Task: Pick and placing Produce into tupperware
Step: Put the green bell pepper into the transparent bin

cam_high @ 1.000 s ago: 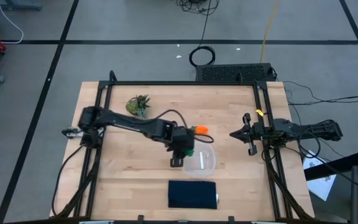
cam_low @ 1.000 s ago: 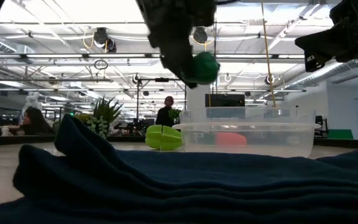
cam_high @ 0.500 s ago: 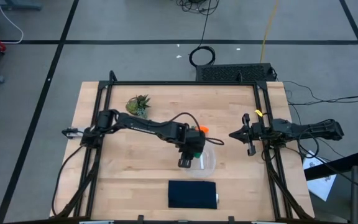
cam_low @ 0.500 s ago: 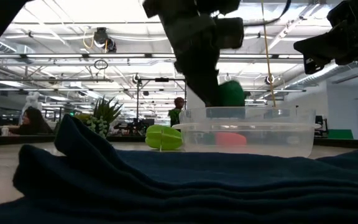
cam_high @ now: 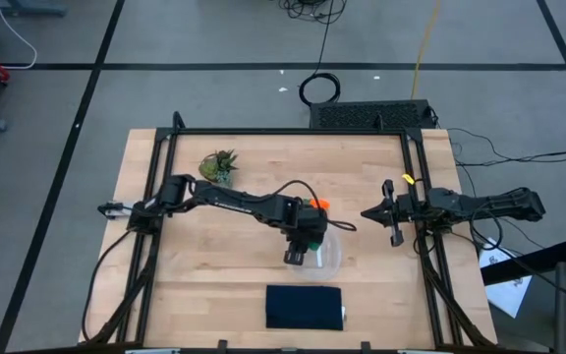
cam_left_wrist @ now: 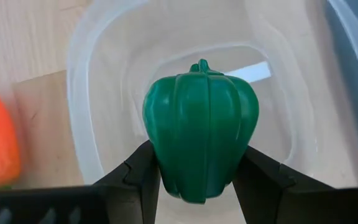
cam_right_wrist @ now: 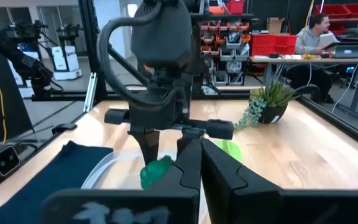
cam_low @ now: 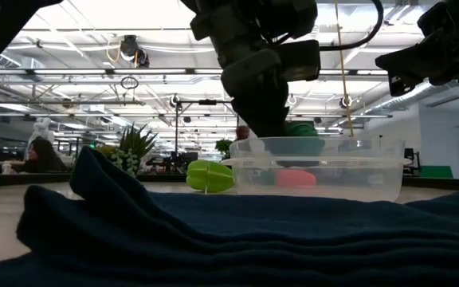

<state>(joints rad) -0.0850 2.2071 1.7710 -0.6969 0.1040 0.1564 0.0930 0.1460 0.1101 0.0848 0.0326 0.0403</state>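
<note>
My left gripper is shut on the dark green rounded piece, a toy pepper, above the clear tupperware. In the low view the pepper sits at the level of the tupperware's rim. The orange carrot lies on the table just beyond the tupperware's far side. The lime-green piece rests on the table left of the tupperware. My right gripper waits shut at the table's right edge, above the table. My left gripper pinches the pepper between its two fingers, one on each ribbed flank. It comes from above, pointing down. The pepper is lifted clear, stem end pointing away from the fingers, over the tupperware's floor.
A leafy plant sprig stands near the table's far left. A folded dark navy cloth lies at the near edge, just in front of the tupperware. Bare wood lies open on the table's left and right of the tupperware.
My left gripper has carried the pepper toward the table's right and down, from high beside the tupperware's left rim to rim level over its middle. It stays shut on the pepper throughout.
</note>
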